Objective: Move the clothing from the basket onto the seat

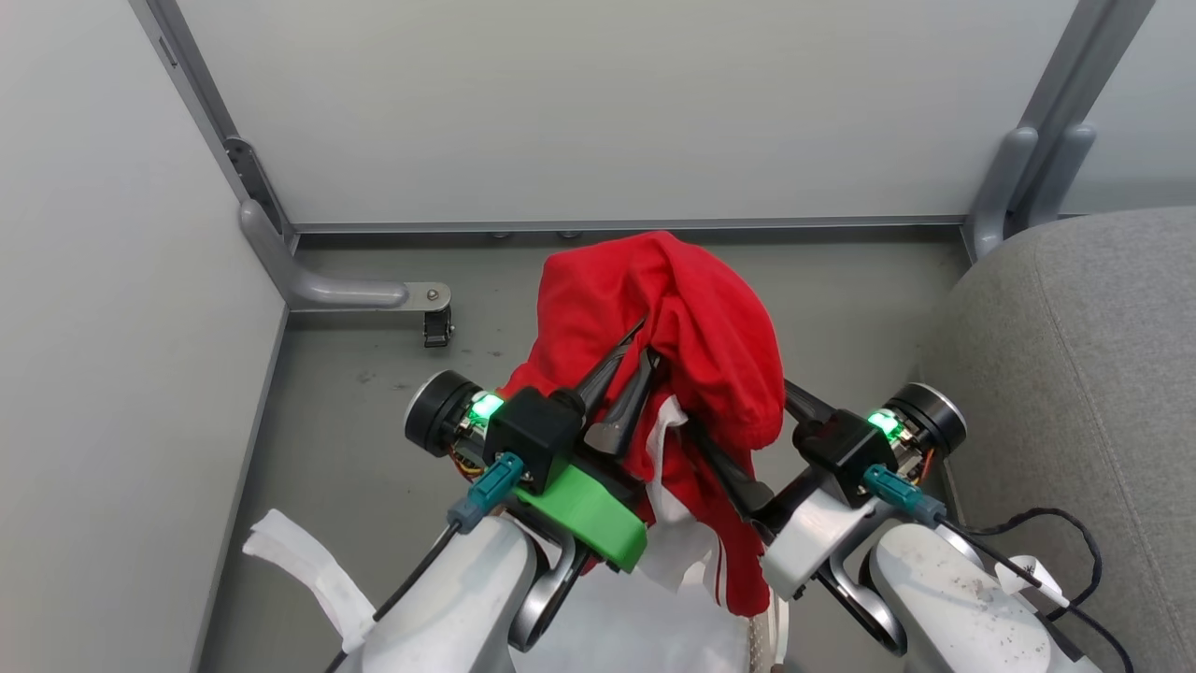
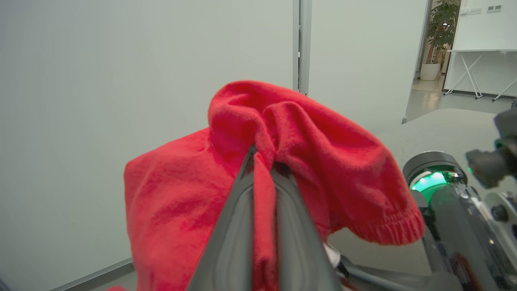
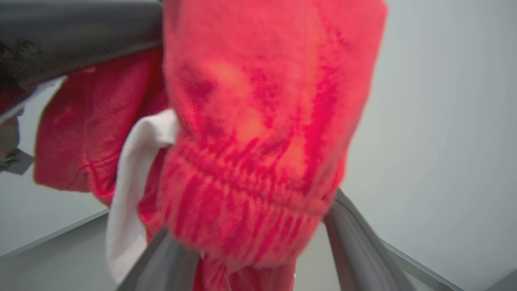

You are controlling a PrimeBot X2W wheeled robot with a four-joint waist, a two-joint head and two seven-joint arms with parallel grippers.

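pinching jersey (image 1: 710,318) left of seat (image 1: 1074,374): left gripper (image 1: 645,344); right gripper (image 3: 250,216) spread, only draped, so it could slide off mid-carry.

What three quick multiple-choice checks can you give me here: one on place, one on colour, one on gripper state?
1. In the head view, the grey sofa cushion lies: A) at left B) at right C) under the grippers
2. The red jersey's trim stripes are: A) white B) yellow C) blue
3. The left gripper is: A) open B) shut on a jersey fold C) gripping the basket

B: the cushion sits at that view's right edge. A: white stripes run down the hanging red edge. B: its fingers pinch red fabric between them.
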